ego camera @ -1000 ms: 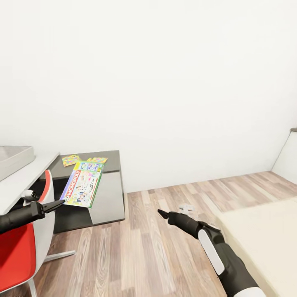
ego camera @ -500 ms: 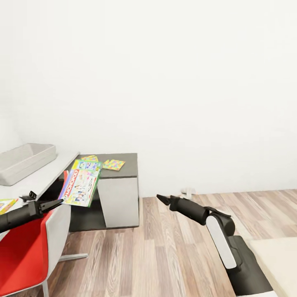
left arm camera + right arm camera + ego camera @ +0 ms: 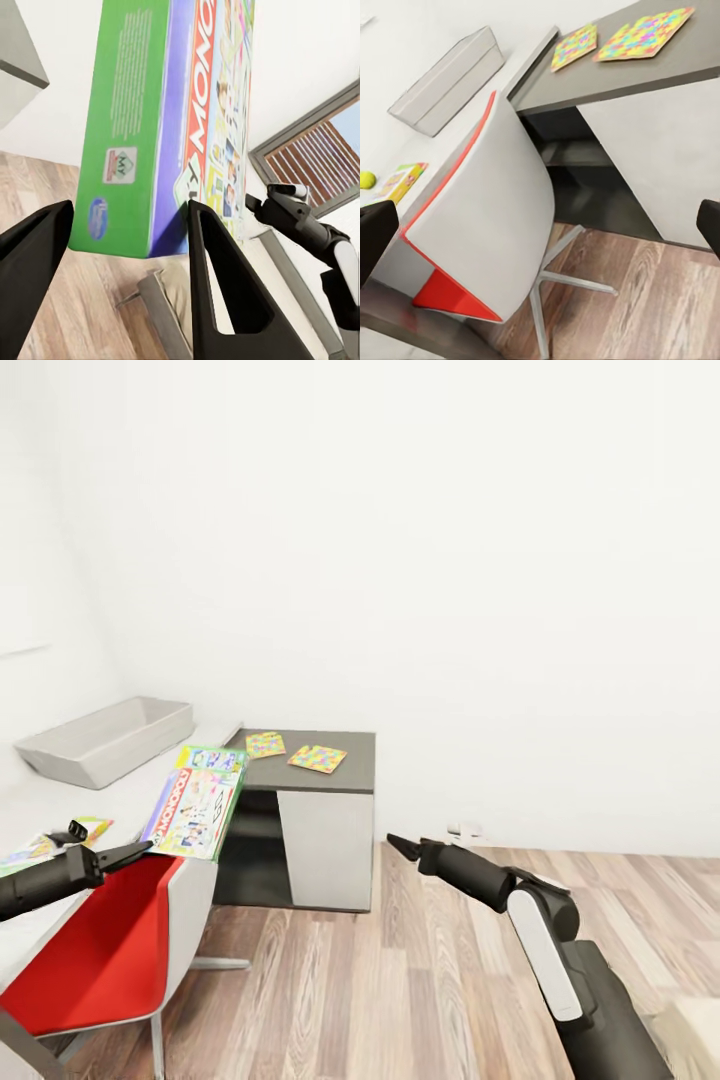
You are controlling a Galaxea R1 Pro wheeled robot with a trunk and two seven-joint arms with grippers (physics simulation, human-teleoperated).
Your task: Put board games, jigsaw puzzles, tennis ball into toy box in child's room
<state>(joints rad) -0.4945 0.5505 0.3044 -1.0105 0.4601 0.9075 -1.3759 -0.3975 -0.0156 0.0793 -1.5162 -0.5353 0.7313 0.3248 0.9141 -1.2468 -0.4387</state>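
The left gripper is clamped on the corner of a green-edged board game, held out over the red chair just short of the counter. Its white lettering on red reads MONOPOLY; a small "MY" badge shows on the green side. It looks a light, stiff, slick carton, best pinched at an edge. The right gripper hangs bare, fingers parted. The toy box sits further along the counter, two jigsaw puzzles on the dark cabinet beyond.

Head cam high, fwd-down; R wrist cam near chair, shared.
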